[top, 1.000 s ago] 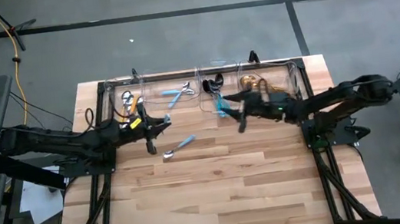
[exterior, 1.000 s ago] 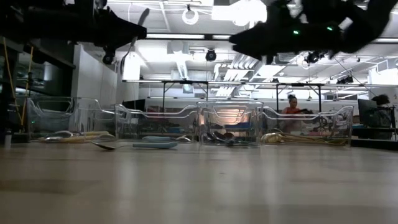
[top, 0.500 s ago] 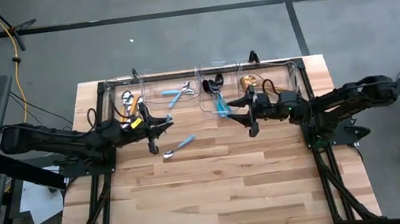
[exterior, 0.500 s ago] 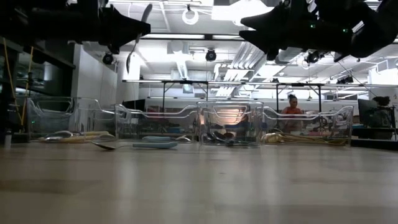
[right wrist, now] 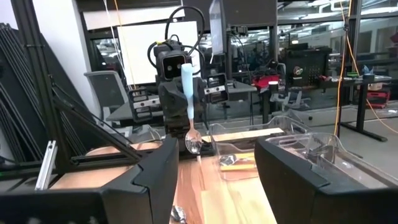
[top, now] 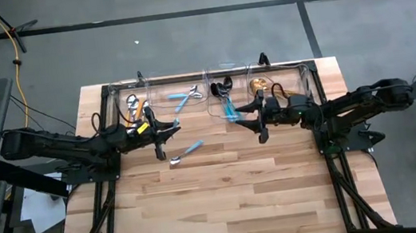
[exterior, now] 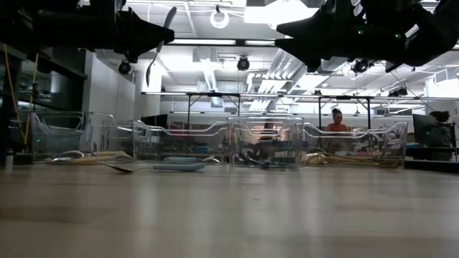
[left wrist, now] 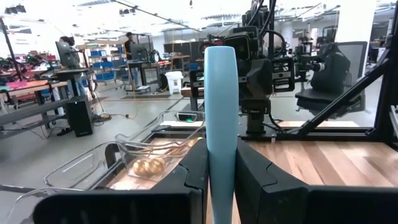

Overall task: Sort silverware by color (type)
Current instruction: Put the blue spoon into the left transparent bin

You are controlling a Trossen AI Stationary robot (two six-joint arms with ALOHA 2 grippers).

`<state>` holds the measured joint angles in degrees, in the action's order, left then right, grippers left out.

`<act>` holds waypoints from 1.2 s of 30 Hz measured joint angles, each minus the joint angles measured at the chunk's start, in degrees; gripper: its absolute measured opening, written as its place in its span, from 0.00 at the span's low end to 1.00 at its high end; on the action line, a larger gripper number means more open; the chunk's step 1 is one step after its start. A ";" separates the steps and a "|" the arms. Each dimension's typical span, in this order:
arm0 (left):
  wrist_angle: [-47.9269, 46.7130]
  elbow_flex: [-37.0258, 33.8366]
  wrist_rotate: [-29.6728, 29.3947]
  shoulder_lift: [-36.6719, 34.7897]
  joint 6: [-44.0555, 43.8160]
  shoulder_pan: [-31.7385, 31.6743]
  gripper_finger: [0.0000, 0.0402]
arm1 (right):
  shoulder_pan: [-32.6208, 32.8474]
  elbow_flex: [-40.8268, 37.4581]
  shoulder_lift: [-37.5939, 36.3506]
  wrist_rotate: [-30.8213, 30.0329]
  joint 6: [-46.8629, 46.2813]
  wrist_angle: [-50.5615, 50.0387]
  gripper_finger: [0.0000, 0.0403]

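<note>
My left gripper (top: 168, 127) (left wrist: 221, 163) hovers above the table just in front of the bins and is shut on a spoon with a light-blue handle (left wrist: 221, 112) and a silver bowl (right wrist: 193, 144). My right gripper (top: 250, 120) (right wrist: 214, 183) is open and empty, hanging in the air in front of the black-and-blue bin and the gold bin. Another light-blue spoon (top: 186, 151) (exterior: 154, 167) lies flat on the wood between the arms. Orange-handled pieces (top: 134, 106), light-blue pieces (top: 185, 97), black-and-blue pieces (top: 226, 98) and gold pieces (top: 264, 85) lie in the bins. My left gripper pinches the spoon's light-blue handle (left wrist: 221, 152) between its two fingers, which reach level from the table's left and lie across it. The spoon is lifted clear and stands nearly upright. Its handle end (exterior: 171, 11) is up and its bowl (exterior: 150, 72) hangs below the fingers.
A row of clear plastic bins (top: 203, 77) (exterior: 265, 143) stands along the table's far edge. Bare wood (top: 235, 201) stretches toward the near edge. A person (exterior: 336, 122) sits in the room behind the table.
My right gripper has drawn back from over the black-and-blue bin toward the table's right and near side, and has risen a little. It then held still. My left gripper has kept the spoon in the air with almost no movement.
</note>
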<state>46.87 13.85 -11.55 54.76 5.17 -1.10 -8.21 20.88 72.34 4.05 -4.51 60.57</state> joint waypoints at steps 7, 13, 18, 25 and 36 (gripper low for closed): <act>-0.06 0.00 -2.04 0.00 -2.47 0.00 0.07 | 0.00 0.02 0.02 0.00 0.00 -1.24 0.49; -1.69 2.30 -7.61 3.41 -5.61 -0.12 0.07 | -0.02 0.02 0.02 -0.02 0.00 -1.24 0.49; -14.96 11.22 -11.96 8.78 -1.96 -5.17 0.07 | -0.02 0.02 0.02 -0.07 0.00 -1.24 0.49; -40.93 31.70 -12.06 18.24 6.12 -20.30 0.07 | 0.00 0.04 0.02 -0.09 0.00 -1.86 0.49; -62.24 50.12 0.01 37.29 6.51 -35.18 0.07 | -0.02 0.04 0.04 -0.50 0.44 -2.66 0.49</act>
<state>-15.37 63.96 -11.54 92.06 11.68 -36.28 -8.23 20.93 72.38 3.55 -4.08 57.91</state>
